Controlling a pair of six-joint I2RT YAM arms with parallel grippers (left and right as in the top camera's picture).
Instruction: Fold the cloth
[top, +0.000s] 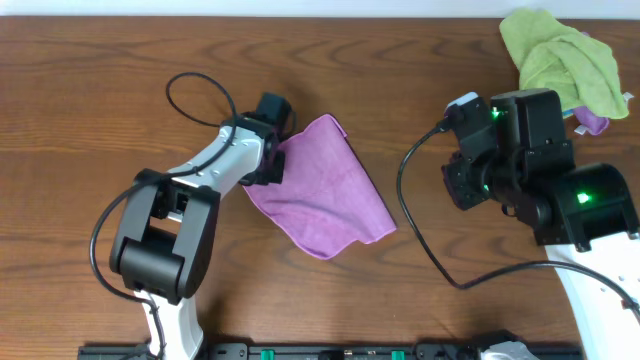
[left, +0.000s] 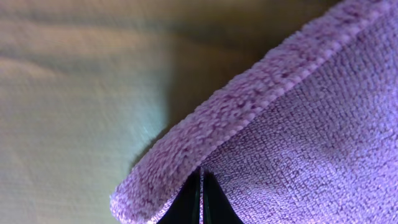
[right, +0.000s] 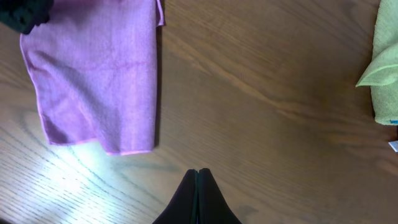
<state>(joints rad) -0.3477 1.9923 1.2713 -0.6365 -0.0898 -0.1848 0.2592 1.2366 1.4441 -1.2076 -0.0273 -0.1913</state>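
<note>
Overhead, cloth: I found the cloth (top: 320, 190) spread mid-table as a slanted oblong, its long sides running 11 to 5 o'clock.
Overhead, left claw: the left gripper (top: 272, 160) sat at the cloth's 9 o'clock edge.
Overhead, room: the bare table (top: 100, 80) lay open toward 9 and 12 o'clock. The right arm's black cable (top: 405, 190) curved just beside the cloth's 3 o'clock corner. The lime-green cloth (top: 555, 55) was well apart at 2 o'clock.
Left wrist, grip: the jaws were clenched, tips buried at the stitched hem; I judged them pinching the cloth.
Left wrist, handling: the nap was thick. I judged the cloth soft, limp and light, so it would sag and was best taken at the hem corners.
Right wrist, right claw: the right gripper (right: 198, 177) was clenched on nothing over bare wood.
Right wrist, edges: the cloth lay at 10 o'clock, its nearest corner flat and free.
</note>
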